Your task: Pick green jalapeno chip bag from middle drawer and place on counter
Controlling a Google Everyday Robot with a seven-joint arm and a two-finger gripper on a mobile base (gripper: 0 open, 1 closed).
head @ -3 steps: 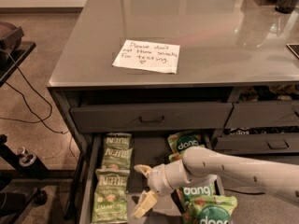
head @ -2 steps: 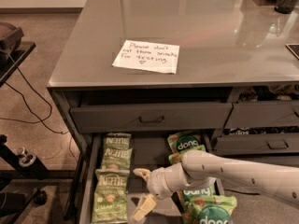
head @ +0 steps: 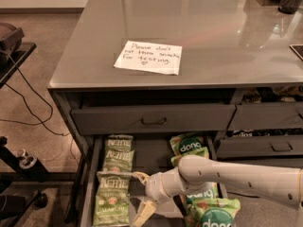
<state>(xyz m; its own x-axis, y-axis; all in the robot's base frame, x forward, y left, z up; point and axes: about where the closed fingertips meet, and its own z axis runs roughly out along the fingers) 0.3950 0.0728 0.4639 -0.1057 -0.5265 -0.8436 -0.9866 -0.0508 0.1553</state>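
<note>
The middle drawer (head: 151, 157) is pulled open under the counter (head: 208, 37). Along its left side lie several olive-green Kettle jalapeno chip bags: one at the back (head: 118, 152), one in the middle (head: 113, 183) and one at the front (head: 111, 209). My gripper (head: 142, 195) reaches in from the right on a white arm, low over the drawer floor, just right of the middle and front Kettle bags. Its two pale fingers (head: 140, 177) stand apart with nothing between them. One fingertip is by the middle bag's right edge.
Brighter green dang bags (head: 189, 145) fill the drawer's right side, partly under my arm, with one at the front (head: 213, 214). A white handwritten note (head: 148, 57) lies on the counter. A half-open upper drawer (head: 154, 119) overhangs the back. Black stand and cables are at left (head: 19, 160).
The gripper has moved slightly left and down, closer to the Kettle bags. The bags have not moved.
</note>
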